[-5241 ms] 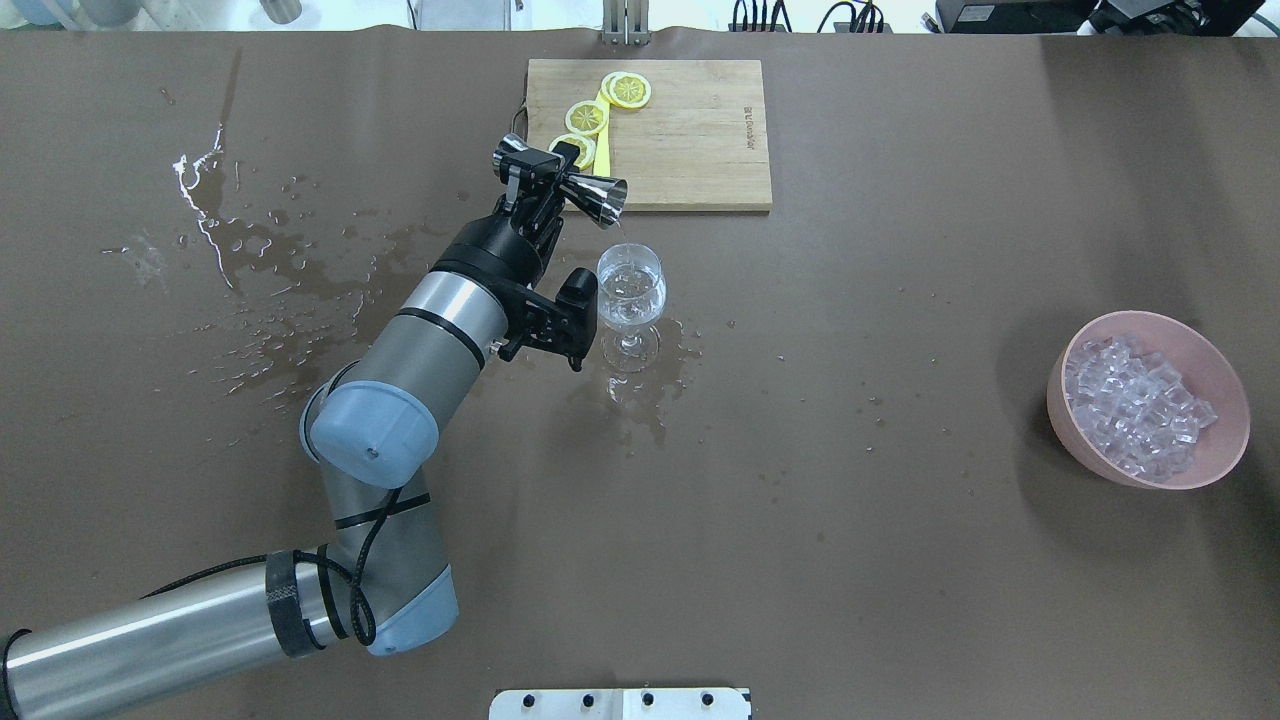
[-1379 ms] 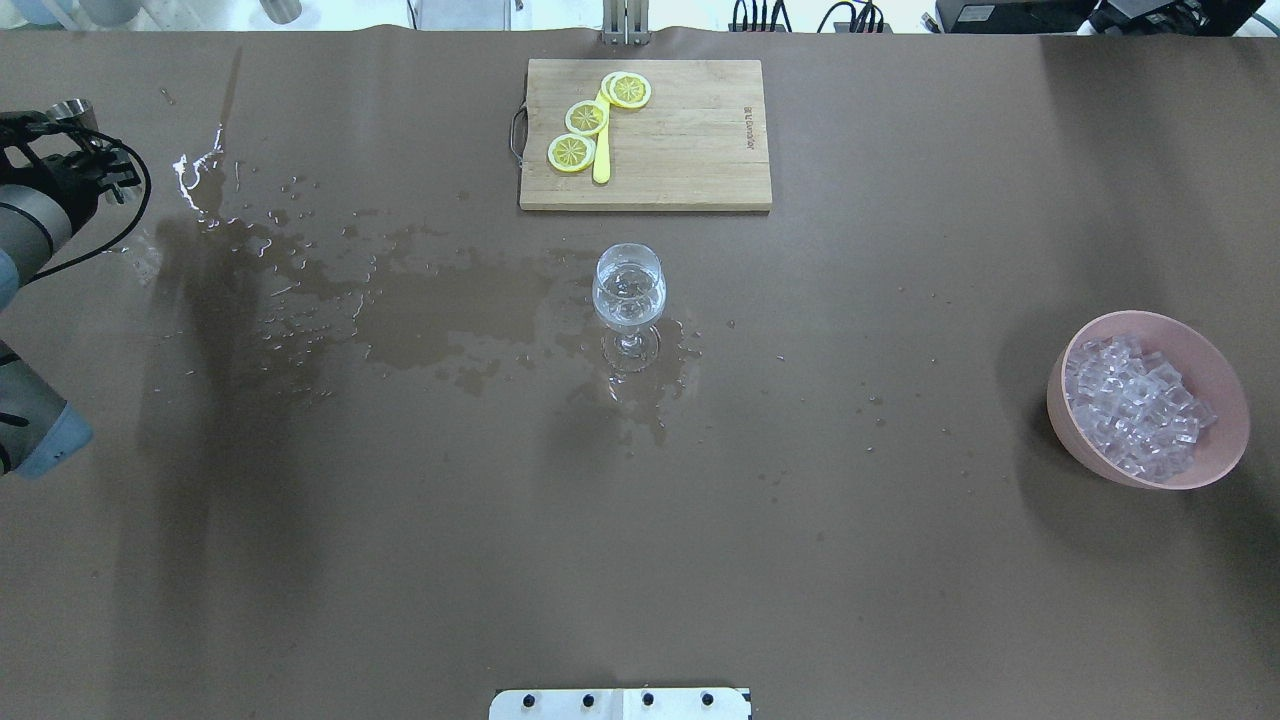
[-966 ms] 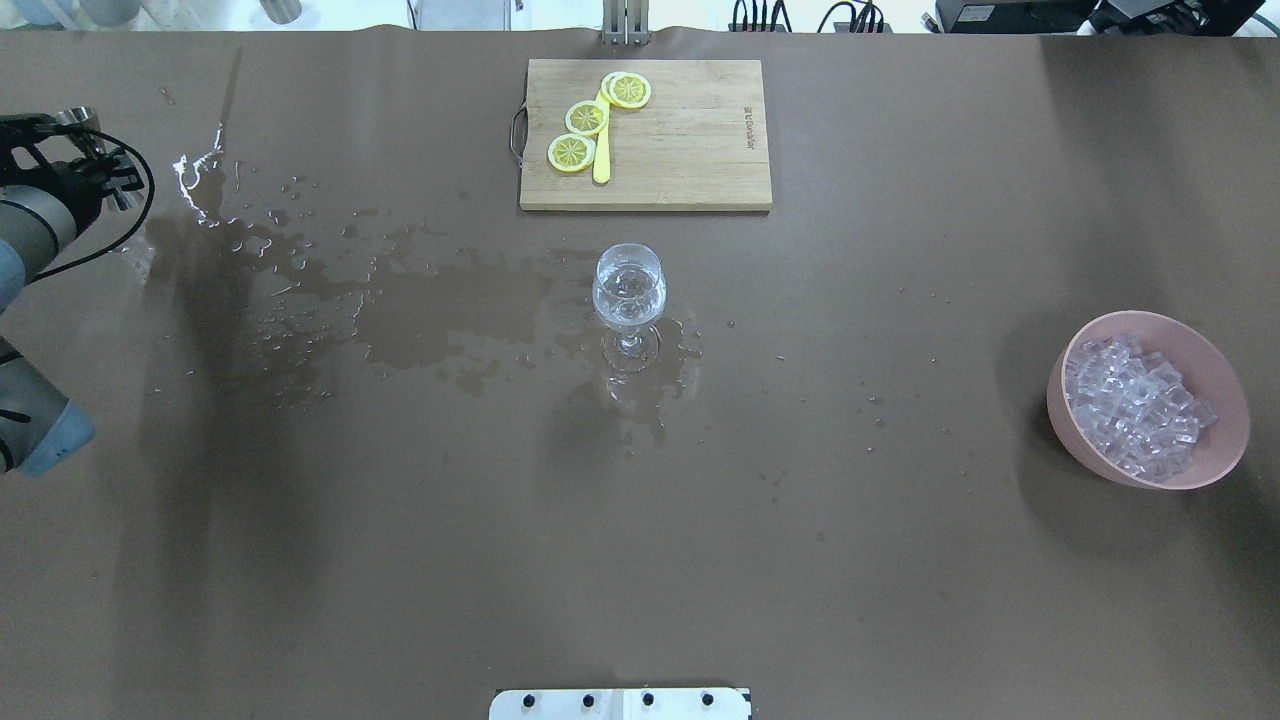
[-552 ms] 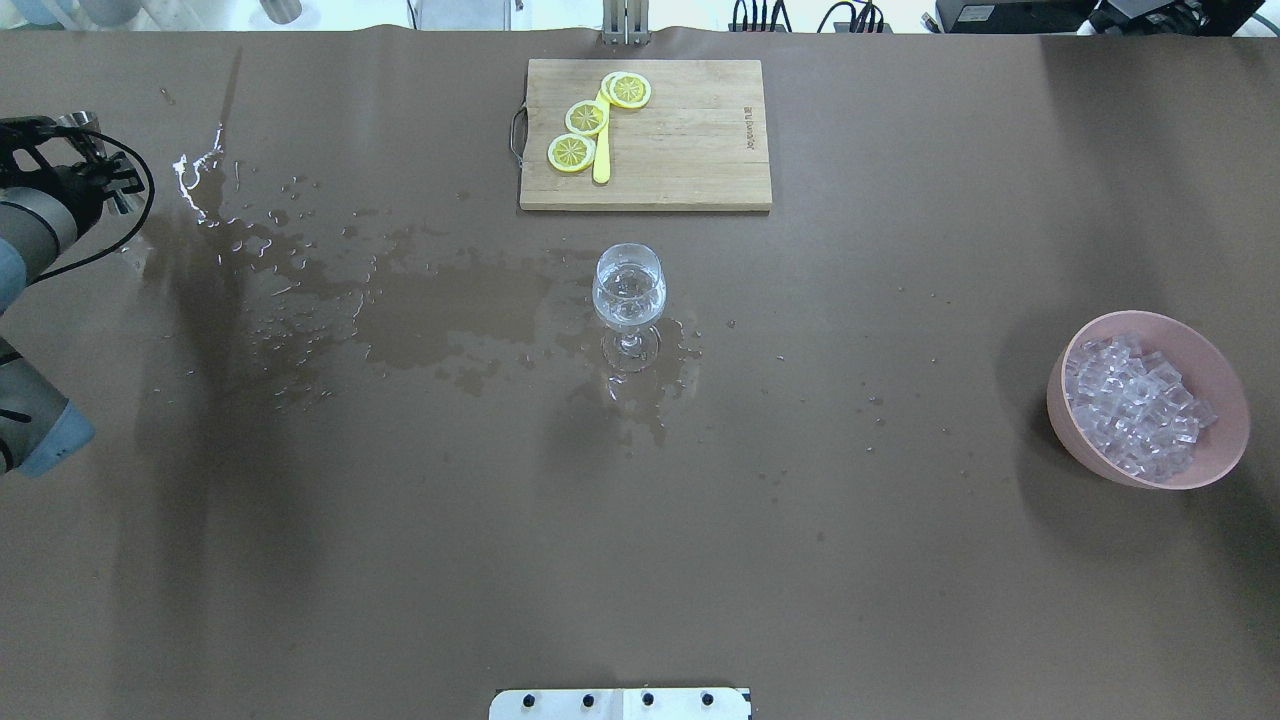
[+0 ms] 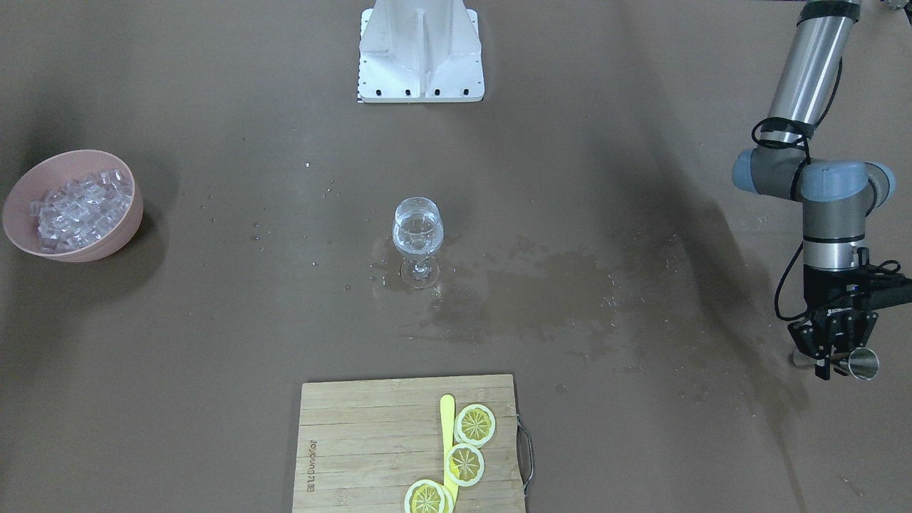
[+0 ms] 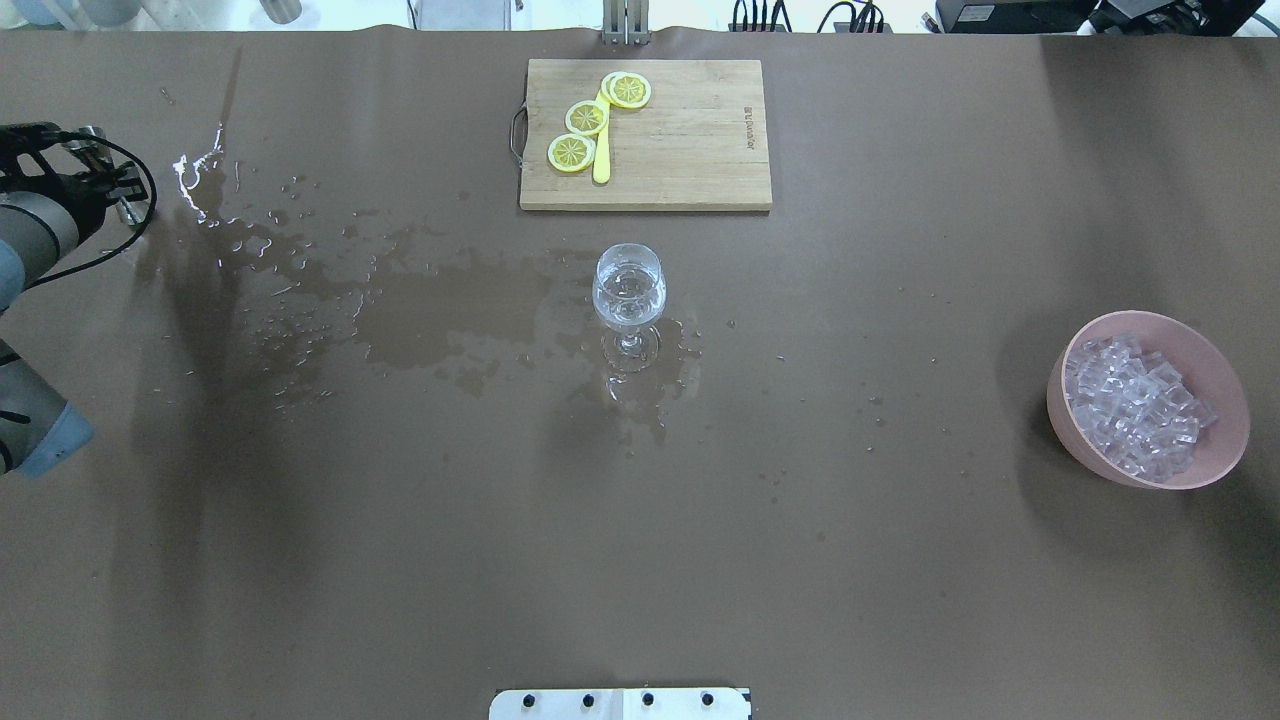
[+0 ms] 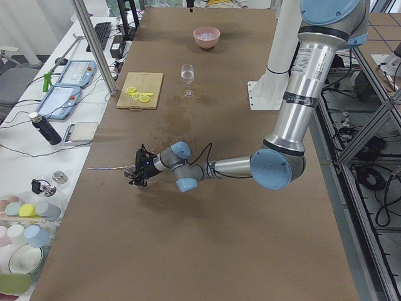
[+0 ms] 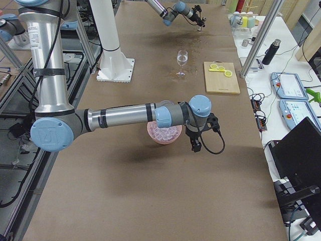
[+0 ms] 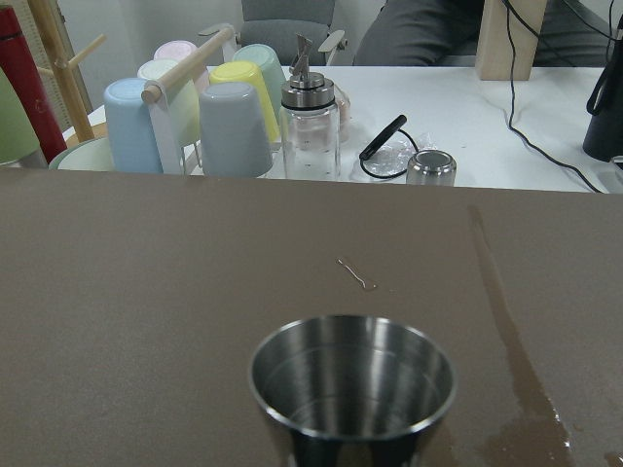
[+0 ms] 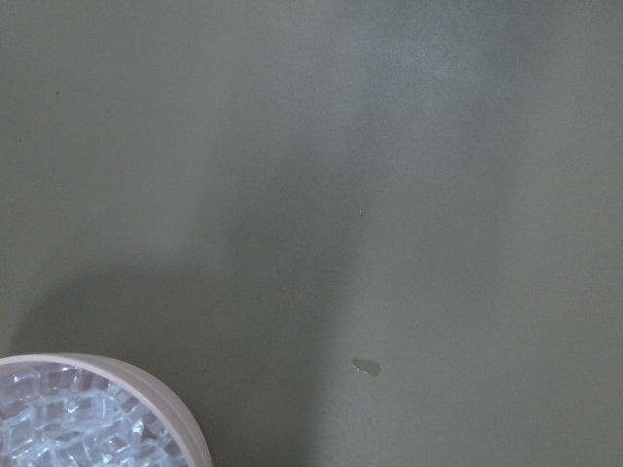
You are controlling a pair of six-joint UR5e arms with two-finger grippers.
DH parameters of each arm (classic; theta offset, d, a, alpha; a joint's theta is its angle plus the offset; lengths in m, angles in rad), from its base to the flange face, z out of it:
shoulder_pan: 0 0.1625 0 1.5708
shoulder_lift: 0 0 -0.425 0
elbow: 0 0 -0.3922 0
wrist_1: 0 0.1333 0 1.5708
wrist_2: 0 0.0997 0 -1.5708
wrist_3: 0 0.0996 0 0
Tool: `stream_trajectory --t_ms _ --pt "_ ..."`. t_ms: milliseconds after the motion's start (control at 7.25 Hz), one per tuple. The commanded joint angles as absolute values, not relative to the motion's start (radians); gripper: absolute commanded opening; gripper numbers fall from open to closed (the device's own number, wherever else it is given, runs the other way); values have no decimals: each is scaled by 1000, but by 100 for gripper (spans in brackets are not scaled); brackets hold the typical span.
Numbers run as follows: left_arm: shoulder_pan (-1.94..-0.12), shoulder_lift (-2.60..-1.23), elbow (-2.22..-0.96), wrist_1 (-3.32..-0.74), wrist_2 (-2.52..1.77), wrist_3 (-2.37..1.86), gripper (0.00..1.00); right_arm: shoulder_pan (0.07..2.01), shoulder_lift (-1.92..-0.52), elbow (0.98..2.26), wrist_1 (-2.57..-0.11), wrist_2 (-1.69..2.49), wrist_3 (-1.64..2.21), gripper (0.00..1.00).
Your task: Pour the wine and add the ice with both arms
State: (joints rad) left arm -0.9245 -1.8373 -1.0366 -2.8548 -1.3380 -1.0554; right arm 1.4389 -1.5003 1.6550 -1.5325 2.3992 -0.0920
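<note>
A wine glass (image 6: 628, 290) with a little clear wine stands mid-table, also in the front view (image 5: 417, 235). My left gripper (image 5: 832, 365) is opening around an upright steel jigger (image 5: 862, 364) at the table's far left end (image 6: 100, 172). The jigger's empty cup (image 9: 352, 384) shows at the bottom of the left wrist view, low over the table. Ice cubes (image 6: 1135, 405) fill a pink bowl (image 6: 1225, 440). My right gripper (image 8: 196, 144) hangs just beside that bowl (image 8: 164, 133); I cannot tell whether it is open. The bowl's rim (image 10: 146, 384) shows in the right wrist view.
A wooden cutting board (image 6: 690, 140) with lemon slices (image 6: 587, 117) lies beyond the glass. A wet spill (image 6: 450, 310) spreads from the glass toward the left. The white base plate (image 5: 420, 50) is at the robot's side. Cups and bottles stand on a bench past the left end (image 9: 234, 122).
The left arm has carried the jigger from above the glass to the table's far left end, and over the last second moved it slightly nearer and lower. The glass and bowl stay put.
</note>
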Motion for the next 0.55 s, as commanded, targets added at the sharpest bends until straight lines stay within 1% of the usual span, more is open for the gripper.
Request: stream_trajectory --t_ms 0,414 --pt "-945 -1836 -1049 -2856 -1385 -1049 98 1434 -1500 1654 -1534 2399 -92 100" --pt "-976 -1809 -1118 -2858 -1462 -994 98 1427 -1500 1654 -1532 2399 -75 100"
